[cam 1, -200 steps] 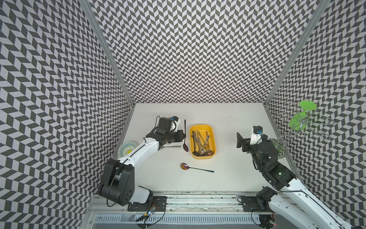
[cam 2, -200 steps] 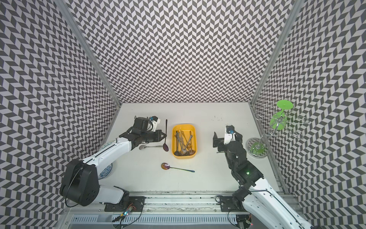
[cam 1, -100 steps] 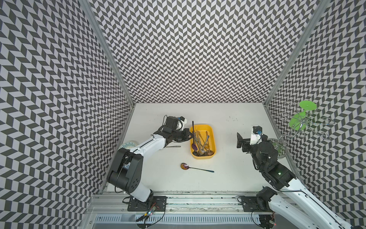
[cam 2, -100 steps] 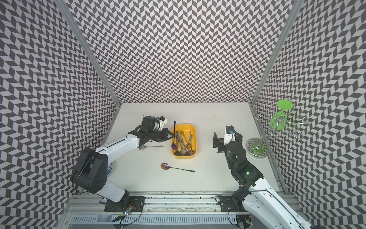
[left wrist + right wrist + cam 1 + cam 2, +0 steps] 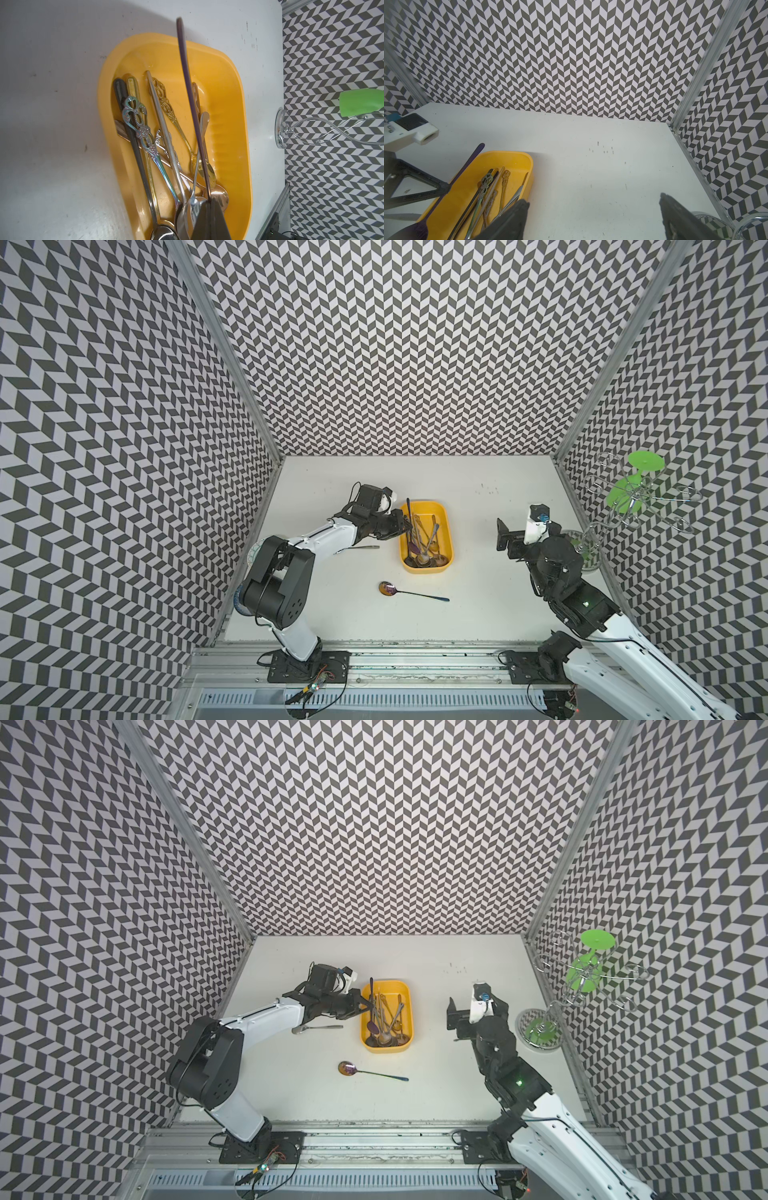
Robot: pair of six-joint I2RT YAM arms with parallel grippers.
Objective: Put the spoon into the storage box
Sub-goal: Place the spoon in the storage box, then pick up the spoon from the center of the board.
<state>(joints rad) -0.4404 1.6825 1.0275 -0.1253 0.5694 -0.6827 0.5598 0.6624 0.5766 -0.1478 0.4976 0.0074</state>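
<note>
The left arm (image 5: 316, 537) is stretching low across the counter (image 5: 478, 614) toward 3 o'clock. A second ago it was just outside the 9 o'clock rim of the storage box (image 5: 426, 569); now the left hand (image 5: 406, 526) is hovering over that rim. The right arm (image 5: 557, 568) is staying put, the right hand (image 5: 591, 207) gaping wide, carrying nothing. The left hand is pinching the spoon (image 5: 190, 83) by its handle, bowl hanging inside the box toward 6 o'clock, handle tip pointing past the 12 o'clock rim.
</note>
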